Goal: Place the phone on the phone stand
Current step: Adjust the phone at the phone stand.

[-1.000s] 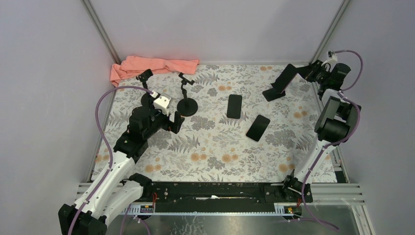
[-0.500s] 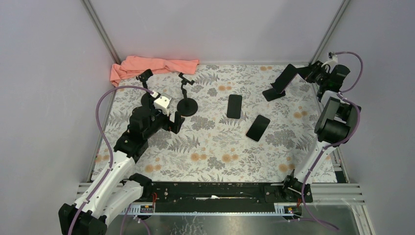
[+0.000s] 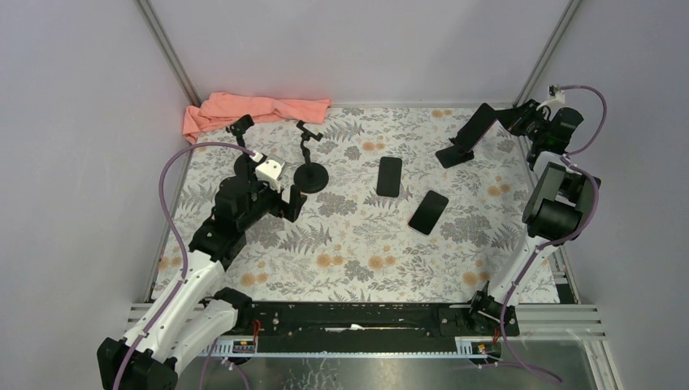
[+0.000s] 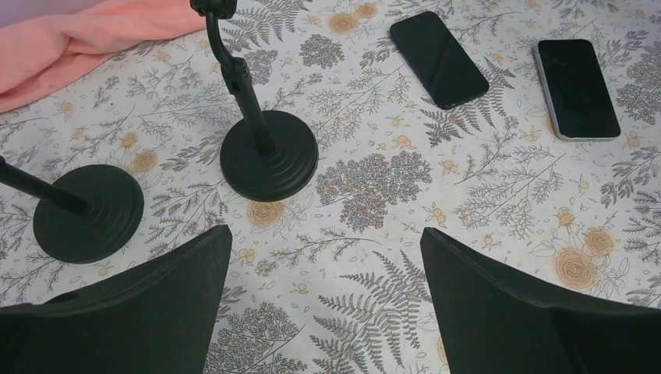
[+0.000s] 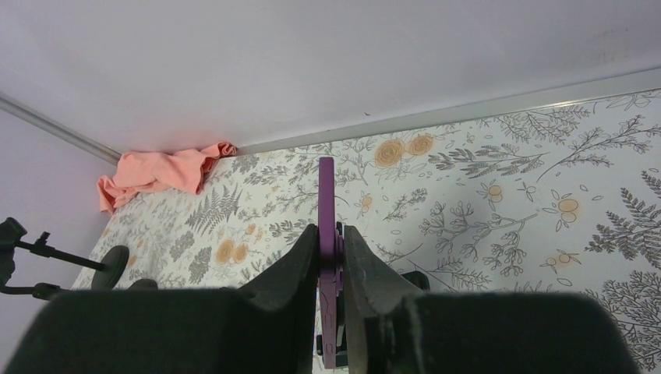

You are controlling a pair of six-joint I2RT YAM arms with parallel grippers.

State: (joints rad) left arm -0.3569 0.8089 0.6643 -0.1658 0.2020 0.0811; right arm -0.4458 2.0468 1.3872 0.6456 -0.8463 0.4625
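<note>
My right gripper (image 3: 520,120) (image 5: 331,231) is shut on a purple phone (image 5: 326,195), seen edge-on in the right wrist view. From above the phone (image 3: 475,127) shows as a dark slab tilted at the far right of the mat. Its lower end sits at a small black phone stand (image 3: 449,156) (image 5: 417,278); whether it rests on the stand I cannot tell. Two more dark phones (image 3: 389,176) (image 3: 428,212) lie flat mid-mat, also the left wrist view's far phones (image 4: 439,58) (image 4: 577,88). My left gripper (image 3: 286,203) (image 4: 323,249) hangs open over bare mat.
Two round-based stands (image 4: 269,154) (image 4: 87,210) with thin arms stand just ahead of my left gripper. A salmon cloth (image 3: 252,110) lies bunched at the back left corner. Grey walls close in the back and both sides.
My right wrist has shifted slightly up and right, and the tilted phone's top moved a little with it. The left arm has not moved.
</note>
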